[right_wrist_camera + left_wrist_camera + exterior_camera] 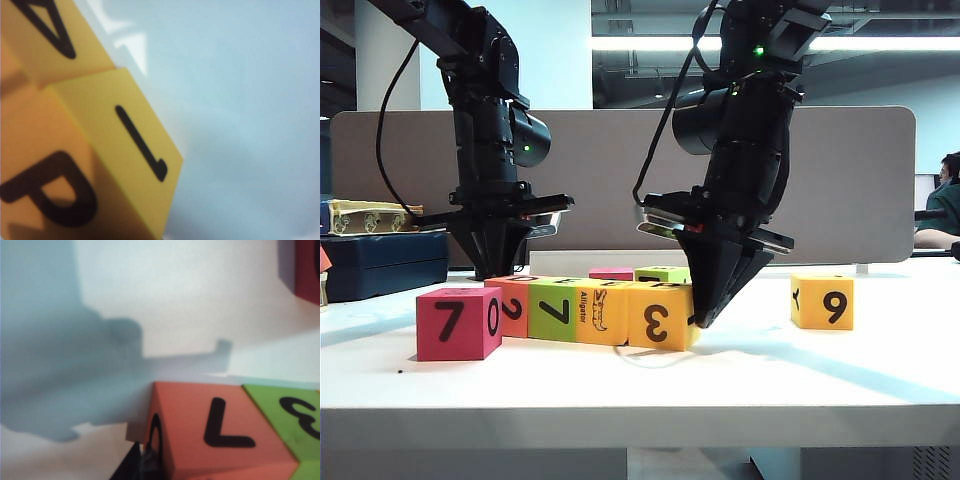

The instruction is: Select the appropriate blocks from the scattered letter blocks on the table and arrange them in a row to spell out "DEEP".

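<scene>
Four blocks stand side by side in a row on the white table [650, 385]: orange "2" [513, 306], lime-green "7" [553, 310], yellow-orange alligator block [601, 312] and yellow-orange "3" [658, 316]. My left gripper [500, 268] points down just behind the orange block, shut and empty; in the left wrist view its dark tip [137, 467] sits at the corner of the orange block [220, 435], whose back side reads "L". My right gripper [701, 318] tapers shut against the right side of the "3" block. The right wrist view shows that block [125, 150] with "P" on top; the jaws are hidden there.
A larger red "7" cube [457, 322] stands in front of the row's left end. A yellow-orange "9" cube [822, 301] stands apart at the right. A red block [611, 273] and a green block [662, 273] lie behind the row. A blue case [380, 262] sits far left.
</scene>
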